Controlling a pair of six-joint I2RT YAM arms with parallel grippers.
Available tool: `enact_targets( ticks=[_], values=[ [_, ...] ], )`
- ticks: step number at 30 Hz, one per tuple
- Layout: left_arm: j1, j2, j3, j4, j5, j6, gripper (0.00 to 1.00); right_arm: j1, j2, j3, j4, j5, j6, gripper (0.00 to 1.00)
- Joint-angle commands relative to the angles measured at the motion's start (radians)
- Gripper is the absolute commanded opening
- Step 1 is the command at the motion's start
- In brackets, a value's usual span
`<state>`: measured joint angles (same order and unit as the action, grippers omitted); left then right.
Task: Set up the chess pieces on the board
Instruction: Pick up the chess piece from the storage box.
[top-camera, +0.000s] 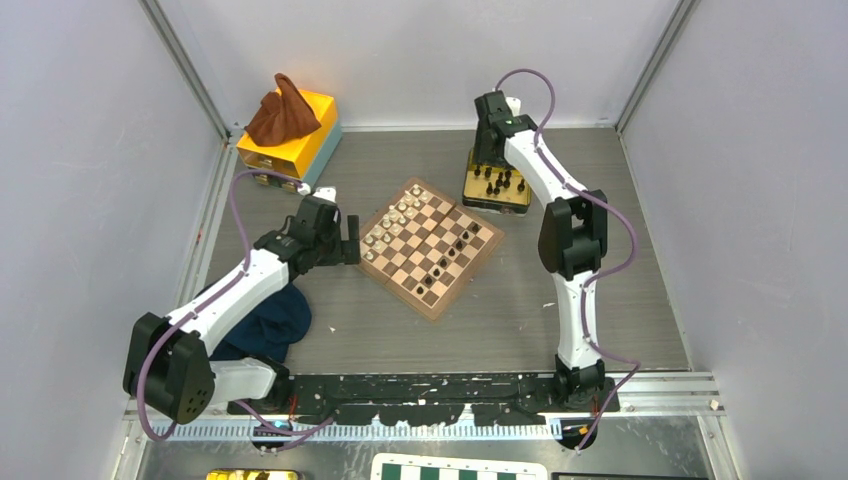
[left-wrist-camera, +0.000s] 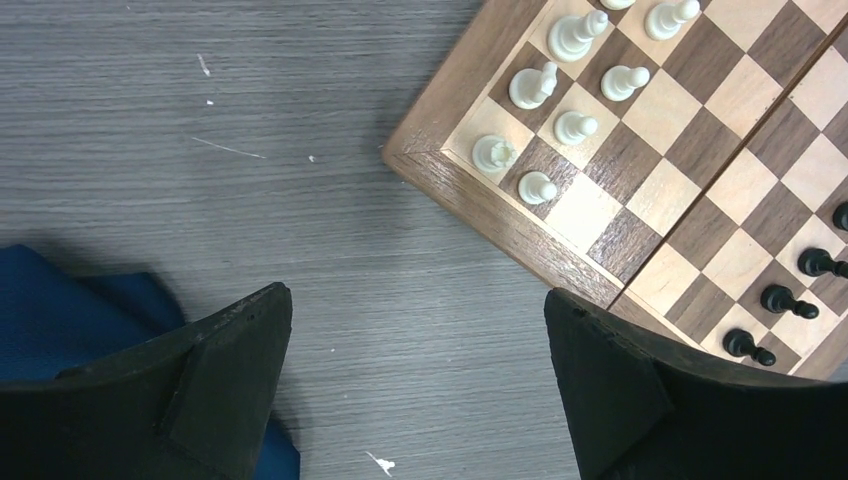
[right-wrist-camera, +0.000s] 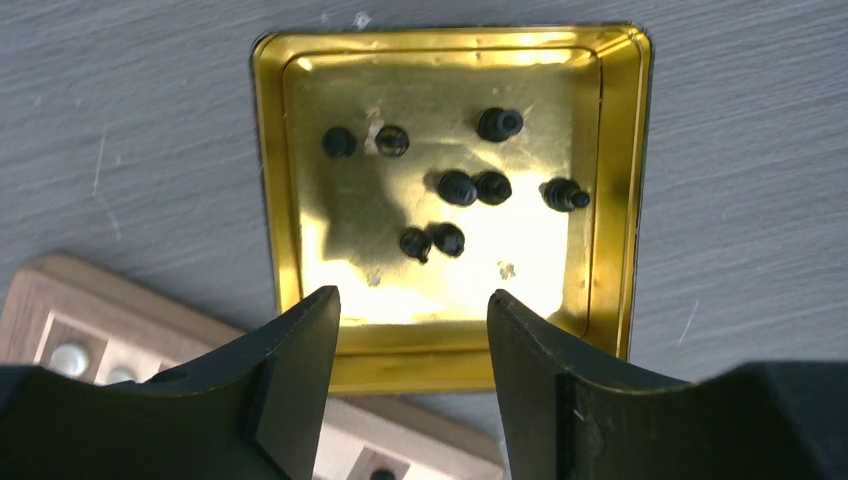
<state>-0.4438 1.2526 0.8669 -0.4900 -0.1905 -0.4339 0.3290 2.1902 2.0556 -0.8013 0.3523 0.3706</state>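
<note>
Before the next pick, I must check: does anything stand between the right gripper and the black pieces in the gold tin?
Nothing visible does. The right gripper is open above the lidless gold tin, and the black pieces lie uncovered on its floor.

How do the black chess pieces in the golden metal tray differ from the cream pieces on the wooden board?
Colour: the black chess pieces are dark, the cream pieces pale. Place: the black ones sit in the golden metal tray, the cream ones on the wooden chessboard. Order: black scattered, cream in two rows. Both are small chess pieces.
</note>
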Motion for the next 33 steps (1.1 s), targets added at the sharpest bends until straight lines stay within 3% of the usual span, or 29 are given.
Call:
enact_targets(
  ticks=[1,11,22,33],
  values=[
    [-0.003,-0.007,-0.001,0.011,-0.039,0.03,0.97,-0.035,0.045,0.096,0.053,-0.04,0.018,0.61],
    [-0.003,0.026,0.003,0.012,-0.05,0.038,0.95,-0.056,0.203,0.294,-0.01,-0.106,-0.062,0.57],
    [-0.001,0.052,0.007,0.017,-0.053,0.044,0.95,-0.083,0.234,0.284,0.01,-0.112,-0.061,0.47],
    [0.002,0.082,0.012,0.02,-0.05,0.044,0.94,-0.104,0.283,0.322,0.006,-0.15,-0.07,0.43]
  ],
)
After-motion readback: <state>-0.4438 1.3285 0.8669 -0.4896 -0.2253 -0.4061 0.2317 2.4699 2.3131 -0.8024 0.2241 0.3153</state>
